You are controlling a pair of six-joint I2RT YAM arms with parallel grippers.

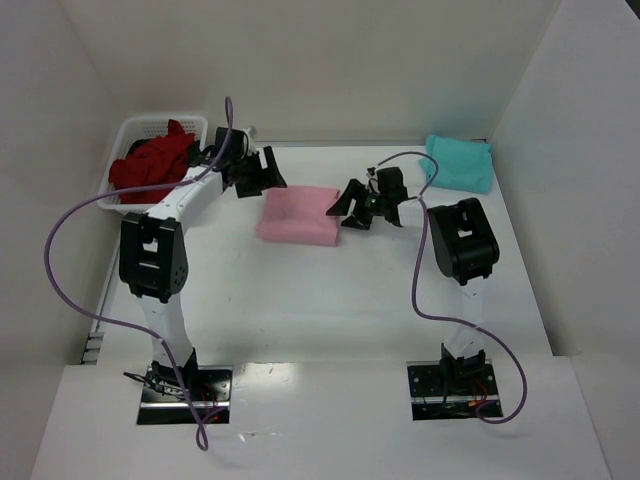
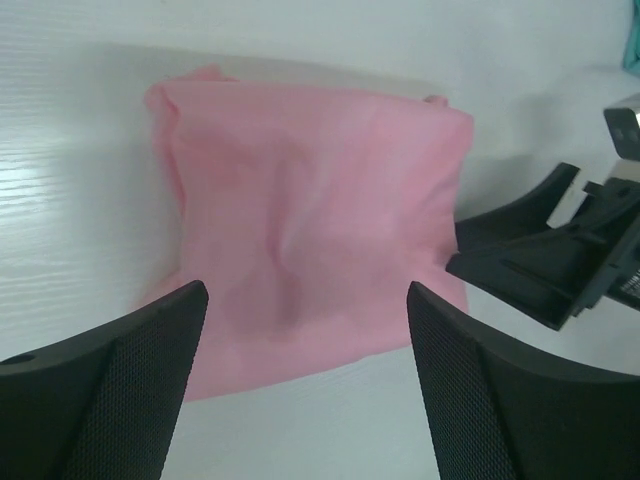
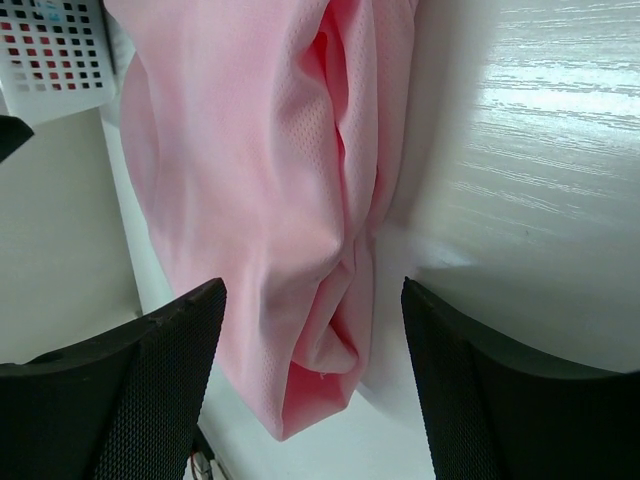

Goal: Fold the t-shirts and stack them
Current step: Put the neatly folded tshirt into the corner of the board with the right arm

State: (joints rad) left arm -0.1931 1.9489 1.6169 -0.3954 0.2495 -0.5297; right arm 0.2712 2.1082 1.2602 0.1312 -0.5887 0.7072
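A folded light pink t-shirt (image 1: 298, 216) lies on the white table at the middle back. It also shows in the left wrist view (image 2: 310, 230) and in the right wrist view (image 3: 270, 190). My left gripper (image 1: 258, 176) is open just off its left end, holding nothing. My right gripper (image 1: 352, 207) is open at its right end, its jaws either side of the folded edge, not closed on it. A folded teal t-shirt (image 1: 460, 163) lies at the back right. Dark red t-shirts (image 1: 152, 165) are heaped in the white lattice basket (image 1: 135, 130).
The basket stands at the back left against the wall. White walls close the table at the back and both sides. The right gripper's black body (image 2: 560, 250) shows at the right of the left wrist view.
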